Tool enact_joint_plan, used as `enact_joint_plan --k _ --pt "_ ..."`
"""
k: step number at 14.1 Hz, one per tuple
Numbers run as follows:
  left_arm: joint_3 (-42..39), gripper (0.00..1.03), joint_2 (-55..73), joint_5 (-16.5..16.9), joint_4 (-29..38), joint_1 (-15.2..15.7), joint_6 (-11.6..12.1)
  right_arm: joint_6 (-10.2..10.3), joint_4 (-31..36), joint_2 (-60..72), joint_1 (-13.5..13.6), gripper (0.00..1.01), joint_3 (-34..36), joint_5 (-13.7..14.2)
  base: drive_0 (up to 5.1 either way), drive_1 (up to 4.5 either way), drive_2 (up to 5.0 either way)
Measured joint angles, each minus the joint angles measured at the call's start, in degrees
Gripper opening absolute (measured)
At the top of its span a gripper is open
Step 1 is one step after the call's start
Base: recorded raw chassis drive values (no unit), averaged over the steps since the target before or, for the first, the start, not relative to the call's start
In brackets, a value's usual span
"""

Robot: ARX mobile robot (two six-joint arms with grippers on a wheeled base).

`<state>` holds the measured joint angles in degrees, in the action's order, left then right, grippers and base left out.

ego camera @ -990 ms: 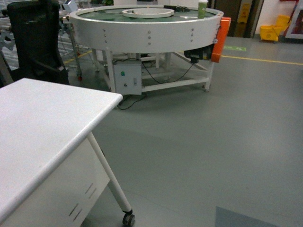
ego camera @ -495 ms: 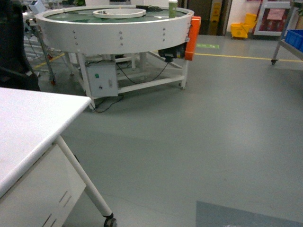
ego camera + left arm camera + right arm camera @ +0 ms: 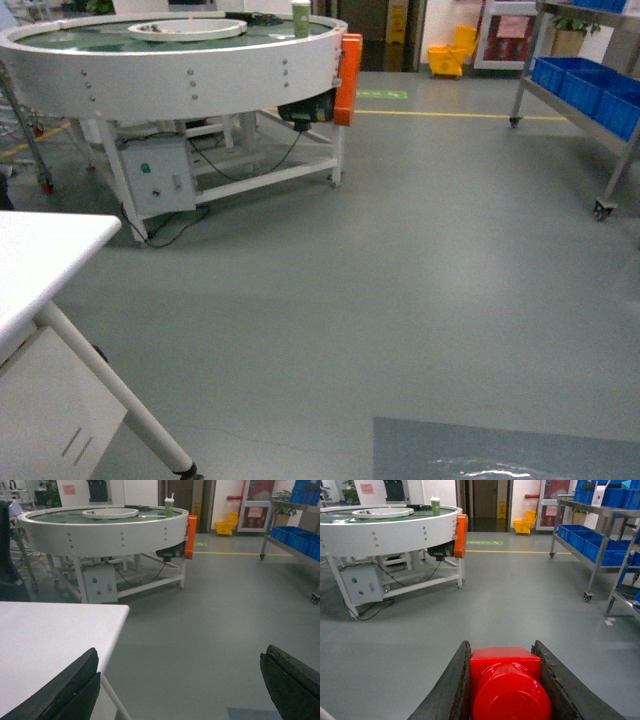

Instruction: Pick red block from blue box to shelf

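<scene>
Right gripper point(image 3: 506, 680): the 2 dark fingers point(image 3: 451, 690) are pinching the red block point(image 3: 507, 682) from its left and right sides, pressing against both flanks. The block is sitting between the fingers at the bottom of the right wrist view, with its 1 round stud facing the camera; the body is roughly cubic, so no long axis can be told. Ahead of this gripper and to its right, the shelf point(image 3: 600, 535) is standing on castors on the grey floor point(image 3: 510, 595), carrying dark blue crates point(image 3: 575, 535). Ahead and to its left, a round white conveyor table point(image 3: 390, 527) is bearing a green cup point(image 3: 435, 505).

Left gripper point(image 3: 180, 690): the 2 fingers point(image 3: 70, 690) are standing spread wide apart, holding nothing. The white worktop point(image 3: 50, 640) is lying below and to the left of it. Neither gripper is showing in the head view.
</scene>
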<state>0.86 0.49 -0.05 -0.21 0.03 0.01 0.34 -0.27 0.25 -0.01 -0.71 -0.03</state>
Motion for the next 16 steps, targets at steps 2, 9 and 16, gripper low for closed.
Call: enact_joint_plan --k 2,9,16 --pt "0.0 0.98 0.0 0.0 0.0 0.0 0.0 0.0 0.0 0.0 0.0 0.28 0.0 0.0 -1.6 -1.63 -1.6" --pt "0.0 0.98 0.0 0.0 0.0 -0.1 0.0 0.0 -0.1 0.0 0.0 0.28 0.0 0.0 -1.5 -1.51 -1.5" --pt "0.0 0.98 0.0 0.0 0.2 -0.1 0.0 0.0 0.0 0.0 0.0 0.28 0.0 0.0 -1.5 -1.46 -1.5"
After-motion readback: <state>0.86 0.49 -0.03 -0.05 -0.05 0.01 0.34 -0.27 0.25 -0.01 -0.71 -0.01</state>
